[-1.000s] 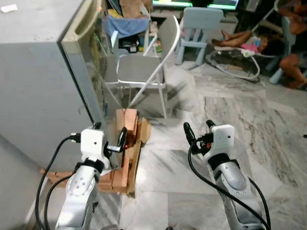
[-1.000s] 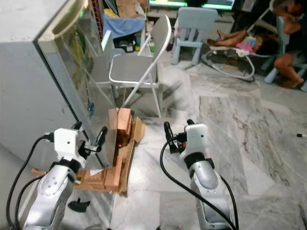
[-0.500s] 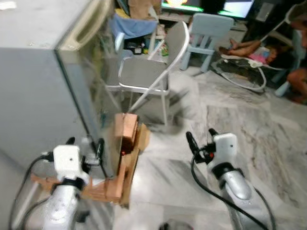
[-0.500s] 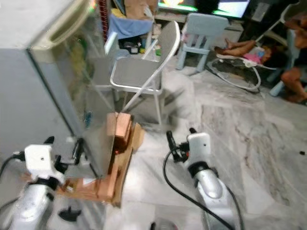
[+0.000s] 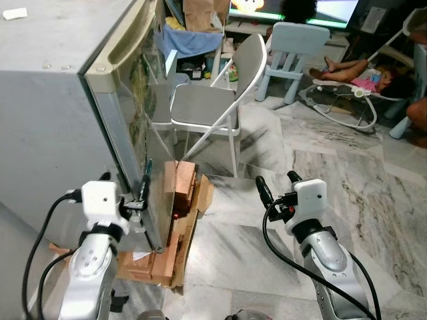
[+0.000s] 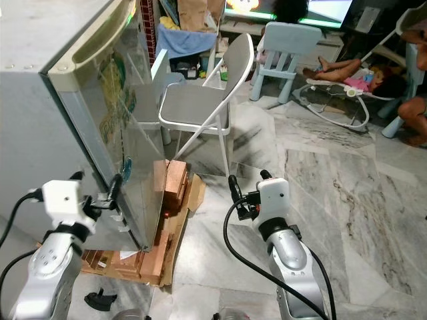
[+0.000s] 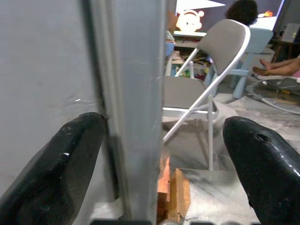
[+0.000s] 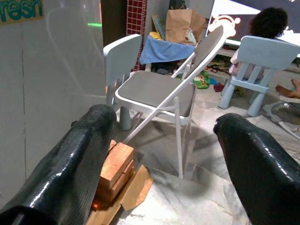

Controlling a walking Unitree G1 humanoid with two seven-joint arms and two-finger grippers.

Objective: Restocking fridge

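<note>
Fridge [image 5: 47, 120] stands upright at the robot's left, its long axis vertical, its closed door [image 6: 110, 133] facing toward the folding chair [image 5: 213, 110]. Its base rests on a wooden pallet [image 5: 167, 260] with bricks [image 6: 175, 187] stacked just beside the door. The left gripper [image 5: 125, 193] has its fingers spread, straddling the door's upright side edge, one finger [image 7: 56, 159] on each side. The right gripper [image 5: 277, 190] hovers with fingers apart over the marble floor [image 5: 333, 167], holding nothing.
</note>
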